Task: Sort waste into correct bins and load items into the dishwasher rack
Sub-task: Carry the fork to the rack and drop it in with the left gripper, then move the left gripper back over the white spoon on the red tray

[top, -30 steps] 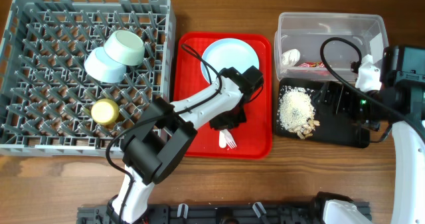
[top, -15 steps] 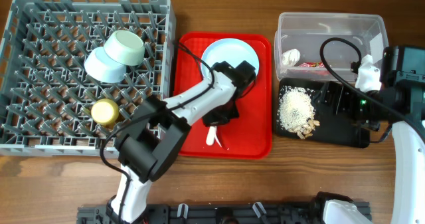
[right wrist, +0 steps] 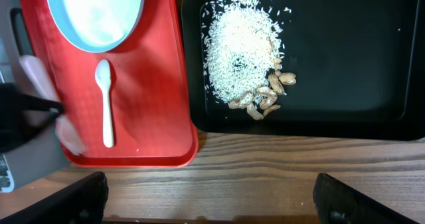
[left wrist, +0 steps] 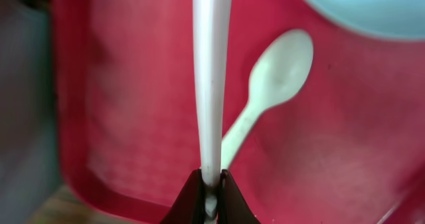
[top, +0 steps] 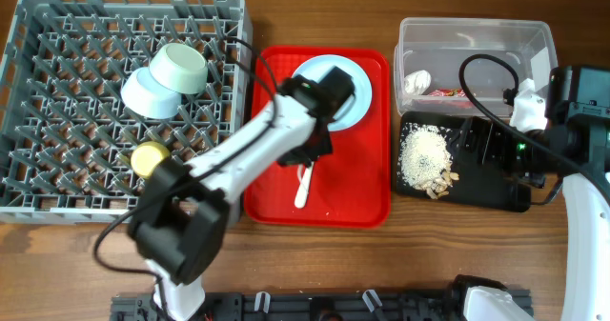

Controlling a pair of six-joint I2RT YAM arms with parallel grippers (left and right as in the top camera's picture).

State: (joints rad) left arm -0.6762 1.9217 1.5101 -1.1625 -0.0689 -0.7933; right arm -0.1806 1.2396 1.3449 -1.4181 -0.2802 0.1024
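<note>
**Left end effector** (left wrist: 211, 186): fingers pinched shut on the lower end of a white fork (left wrist: 212, 78). The handle stands straight up between them, and the tines are out of the wrist view.

**Change:** a second ago the fork lay at the near end of the red tray (top: 367, 192), under the arm. It is now off the tray, and the arm has swung left toward the rack (top: 57, 121). By this reading the pick is done and the carry to the rack has begun.

**Spoon** (top: 303, 188): flat on the red tray, just below the held fork in the wrist view. Not yet loaded.

**Plate** (top: 363, 100): at the far end of the red tray, partly under the arm. Not yet loaded.

**Rack contents:** two bowls (top: 183, 66) (top: 146, 94) touching each other, and a cup (top: 151, 157) near the front.

**Right end effector** (right wrist: 212, 207): fingers spread wide and holding nothing. It hangs above the near edge of the black tray (top: 486, 195) and the desk (top: 457, 254).

**Waste:** food scraps (top: 424, 154) in the black tray; red wrapper (top: 446, 92) and white scrap (top: 416, 81) in the tub (top: 477, 35). Sorting looks finished, so what is left is the fork, spoon and plate.
</note>
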